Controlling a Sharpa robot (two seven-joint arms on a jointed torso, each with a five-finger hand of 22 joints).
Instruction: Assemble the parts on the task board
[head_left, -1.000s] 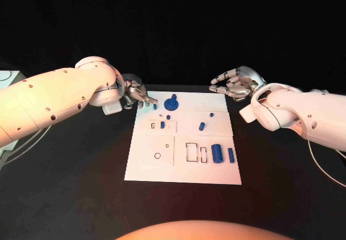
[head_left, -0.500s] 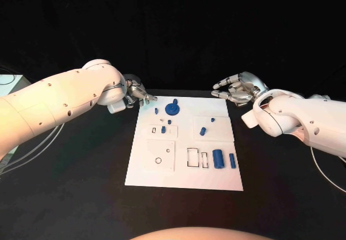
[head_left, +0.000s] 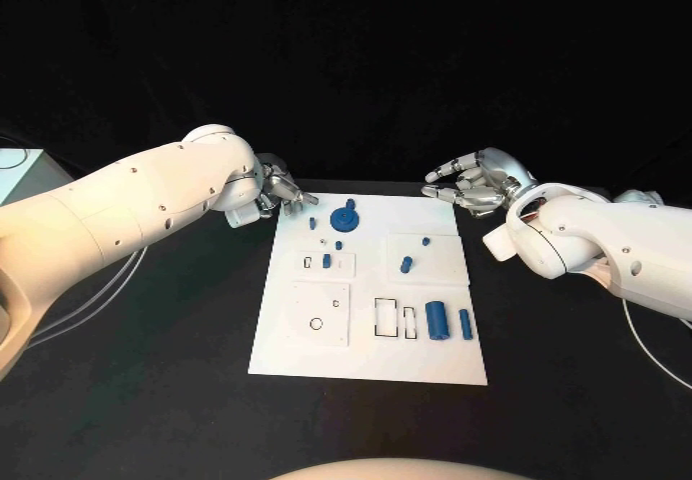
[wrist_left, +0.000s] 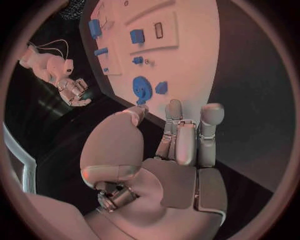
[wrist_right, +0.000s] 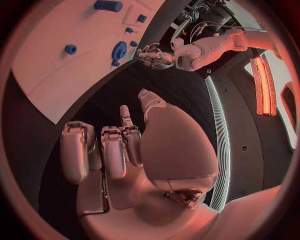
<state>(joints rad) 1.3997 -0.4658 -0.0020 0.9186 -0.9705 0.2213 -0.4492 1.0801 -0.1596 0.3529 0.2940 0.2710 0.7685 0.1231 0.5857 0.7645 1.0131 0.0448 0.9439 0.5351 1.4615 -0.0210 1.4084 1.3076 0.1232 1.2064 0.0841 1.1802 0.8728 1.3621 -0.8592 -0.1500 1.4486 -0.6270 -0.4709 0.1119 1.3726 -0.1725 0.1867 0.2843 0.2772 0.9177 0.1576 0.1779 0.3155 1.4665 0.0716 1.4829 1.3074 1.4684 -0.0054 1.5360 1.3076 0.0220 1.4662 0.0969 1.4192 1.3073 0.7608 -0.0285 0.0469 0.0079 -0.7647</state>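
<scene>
The white task board (head_left: 296, 355) lies in the middle of the black table. On its far part a round blue gear-like part (head_left: 343, 217) stands, with a small blue piece (head_left: 312, 212) beside it. More small blue pieces (head_left: 405, 264) lie mid-board, and two blue cylinders (head_left: 434, 322) stand near the right edge. My left hand (head_left: 277, 195) hovers at the board's far left corner, fingers apart and holding nothing; the left wrist view shows its fingers (wrist_left: 187, 140) pointing toward the gear (wrist_left: 142, 89). My right hand (head_left: 469, 180) hangs off the far right corner, fingers curled, nothing in it.
A white box (head_left: 15, 170) sits at the table's left edge, with cables (head_left: 87, 295) trailing under the left arm. Another cable (head_left: 652, 345) runs by the right arm. Outlined recesses (head_left: 385, 314) and a ring hole (head_left: 316, 323) mark the board's near half.
The whole picture has shifted a little. The left arm has swung further over the table; both hands stay by the board's far corners with nothing in them.
</scene>
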